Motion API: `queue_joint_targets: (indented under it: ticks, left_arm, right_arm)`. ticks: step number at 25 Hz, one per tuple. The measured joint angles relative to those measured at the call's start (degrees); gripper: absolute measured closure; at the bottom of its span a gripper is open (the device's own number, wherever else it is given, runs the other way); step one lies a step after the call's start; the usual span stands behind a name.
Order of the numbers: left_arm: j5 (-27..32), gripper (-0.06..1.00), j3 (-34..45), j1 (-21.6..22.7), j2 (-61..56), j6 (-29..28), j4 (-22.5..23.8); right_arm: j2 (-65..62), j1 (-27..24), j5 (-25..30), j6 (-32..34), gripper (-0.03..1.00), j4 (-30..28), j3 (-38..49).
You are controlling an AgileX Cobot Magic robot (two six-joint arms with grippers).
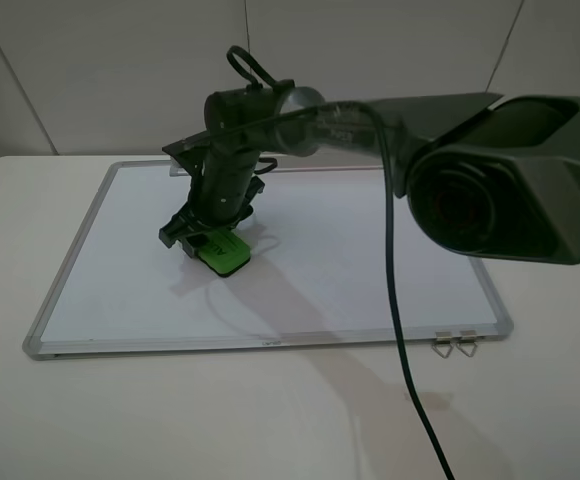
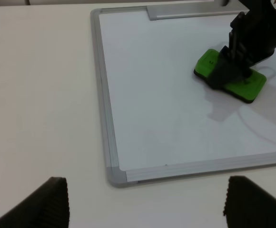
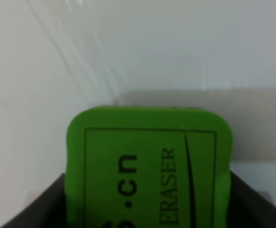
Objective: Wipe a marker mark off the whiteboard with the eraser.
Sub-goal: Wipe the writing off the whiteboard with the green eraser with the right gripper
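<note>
Right gripper (image 1: 204, 234), jaws clamped on the eraser (image 1: 223, 250), sets it on the whiteboard (image 1: 370, 260) nearer its left edge. Left gripper (image 2: 147, 199) jaws apart. Marker mark unseen, so a misaimed stroke may miss it.

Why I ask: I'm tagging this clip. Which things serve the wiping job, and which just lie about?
Job: the eraser, clamped by the right gripper; the whiteboard under it. The marker mark cannot be made out.
Lying about: two metal clips beside the whiteboard's corner; the left gripper, open, off the board.
</note>
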Motion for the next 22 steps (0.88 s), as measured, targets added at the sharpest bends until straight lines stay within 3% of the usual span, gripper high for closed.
queue_joint_targets:
  ticks: [11,22]
  left_arm:
    - [0.00,0.26,0.00,0.00,0.00,0.00,0.00]
    - [0.00,0.26,0.00,0.00,0.00,0.00,0.00]
  right_arm:
    - [-1.30,-7.22,1.60,2.59,0.37,-1.07,3.37]
    - [-3.09,-7.84,1.25,4.74,0.37,-2.97,6.25]
